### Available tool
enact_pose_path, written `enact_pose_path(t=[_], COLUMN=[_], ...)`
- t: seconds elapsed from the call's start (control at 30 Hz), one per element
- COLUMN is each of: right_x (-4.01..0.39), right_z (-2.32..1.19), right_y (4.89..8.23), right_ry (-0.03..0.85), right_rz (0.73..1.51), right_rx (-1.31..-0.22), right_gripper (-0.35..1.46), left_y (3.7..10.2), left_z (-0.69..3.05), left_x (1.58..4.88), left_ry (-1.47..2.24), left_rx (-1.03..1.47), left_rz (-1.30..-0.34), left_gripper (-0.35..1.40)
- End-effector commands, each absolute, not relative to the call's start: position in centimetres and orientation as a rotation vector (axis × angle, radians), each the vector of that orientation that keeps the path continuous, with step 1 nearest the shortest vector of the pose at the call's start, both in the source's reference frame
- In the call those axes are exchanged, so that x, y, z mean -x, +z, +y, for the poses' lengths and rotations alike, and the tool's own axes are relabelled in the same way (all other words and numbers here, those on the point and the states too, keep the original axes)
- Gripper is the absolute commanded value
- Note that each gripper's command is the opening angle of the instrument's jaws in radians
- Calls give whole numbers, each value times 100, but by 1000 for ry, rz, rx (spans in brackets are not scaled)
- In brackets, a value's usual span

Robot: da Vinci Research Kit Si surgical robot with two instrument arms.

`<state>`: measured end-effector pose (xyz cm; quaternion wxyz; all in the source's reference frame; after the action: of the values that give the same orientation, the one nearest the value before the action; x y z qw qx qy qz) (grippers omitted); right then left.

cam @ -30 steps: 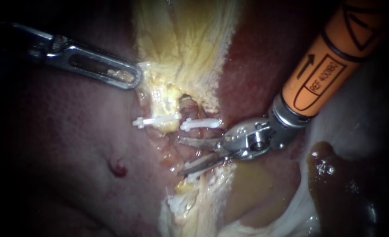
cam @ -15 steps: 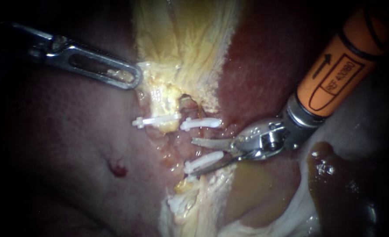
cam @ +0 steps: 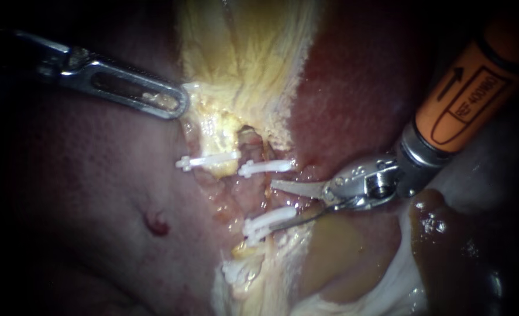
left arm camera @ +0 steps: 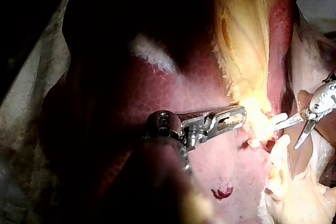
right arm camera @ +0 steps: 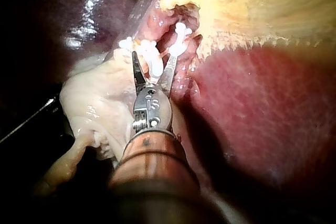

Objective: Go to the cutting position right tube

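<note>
Drawn back rightward, the right instrument [cam: 274, 206] no longer straddles the right tube [cam: 258, 196]. Its jaws stand moderately open and empty, their tips just right of the tube, between the far clip [cam: 265, 167] and the near clip [cam: 268, 219]. The cutting position looks lost, so it must advance left again. The left instrument [cam: 183, 105] has not moved, jaws shut on yellow tissue [cam: 212, 126].

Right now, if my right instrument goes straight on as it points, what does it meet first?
Probably the tube between the upper clip and lower clip: the right instrument faces that stretch with open jaws. Its lower blade lies close along the lower clip and may touch it first; depth unclear.
</note>
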<state>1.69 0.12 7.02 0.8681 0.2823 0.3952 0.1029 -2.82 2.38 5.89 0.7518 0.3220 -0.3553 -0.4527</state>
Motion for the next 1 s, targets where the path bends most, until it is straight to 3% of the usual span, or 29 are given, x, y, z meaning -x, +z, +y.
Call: enact_pose_path(t=[0.03, 0.73, 1.0], right_x=[-168, -182, -191], right_z=[13, 13, 15], right_y=[702, 726, 729], right_ry=[216, 259, 262], right_rz=[827, 809, 861], right_rx=[-588, -615, -655], right_gripper=[144, 144, 144], left_y=[589, 588, 588], left_z=[238, 238, 237], left_x=[282, 283, 283], left_ry=[-988, -989, -989], left_rx=[-704, -703, -703], left_rz=[-776, -776, -776], left_gripper=[-35, -35, -35])
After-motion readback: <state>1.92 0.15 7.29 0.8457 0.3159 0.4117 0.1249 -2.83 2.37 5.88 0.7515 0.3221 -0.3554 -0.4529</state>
